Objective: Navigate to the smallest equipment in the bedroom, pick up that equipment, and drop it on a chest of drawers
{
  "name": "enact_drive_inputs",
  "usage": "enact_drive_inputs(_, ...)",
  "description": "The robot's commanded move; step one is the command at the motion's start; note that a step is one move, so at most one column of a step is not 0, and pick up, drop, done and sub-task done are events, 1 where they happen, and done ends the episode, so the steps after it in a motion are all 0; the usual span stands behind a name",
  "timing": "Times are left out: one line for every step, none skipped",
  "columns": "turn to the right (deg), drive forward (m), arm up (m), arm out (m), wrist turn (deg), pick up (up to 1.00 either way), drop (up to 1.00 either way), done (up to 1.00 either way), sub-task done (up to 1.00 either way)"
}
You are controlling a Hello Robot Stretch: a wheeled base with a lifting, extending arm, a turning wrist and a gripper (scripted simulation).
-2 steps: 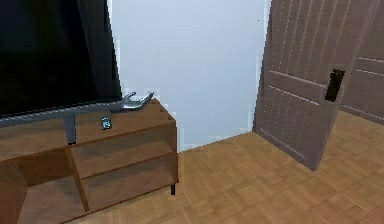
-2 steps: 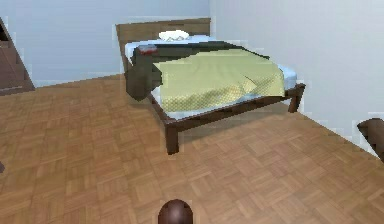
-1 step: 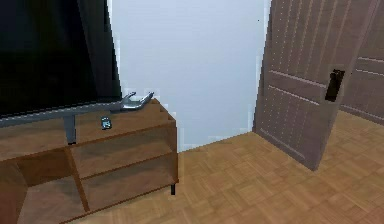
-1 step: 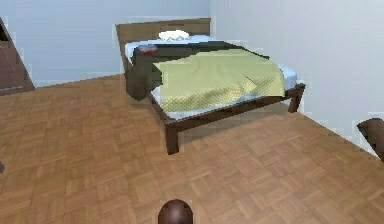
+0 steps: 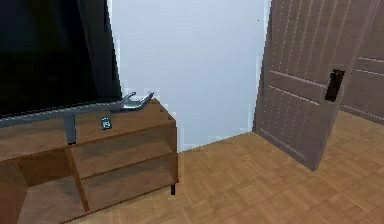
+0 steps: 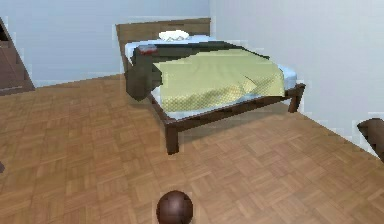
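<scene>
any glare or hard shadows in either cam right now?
Forward view: TV screen black, no glare; wall evenly lit. Arm side view: no glare, just a white pillow at the head of the bed; floor evenly lit, darker just under the bed.

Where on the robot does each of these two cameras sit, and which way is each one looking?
Forward view: on the robot, facing ahead and slightly down at a television on a wooden stand, a white wall and a door; nothing of the robot in frame.
Arm side view: fixed on the robot's body, facing out sideways at a bed and a brown ball on the floor; nothing of the robot in frame.
Shared: the same wood-block floor and pale walls.
</scene>
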Motion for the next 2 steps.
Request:
enact_drive_inputs(0.0,0.00,0.50,0.00,0.0,0.00,0.00,0.00,0.00)
enact_drive_inputs(0.0,0.00,0.38,0.00,0.0,0.00,0.00,0.00,0.00)
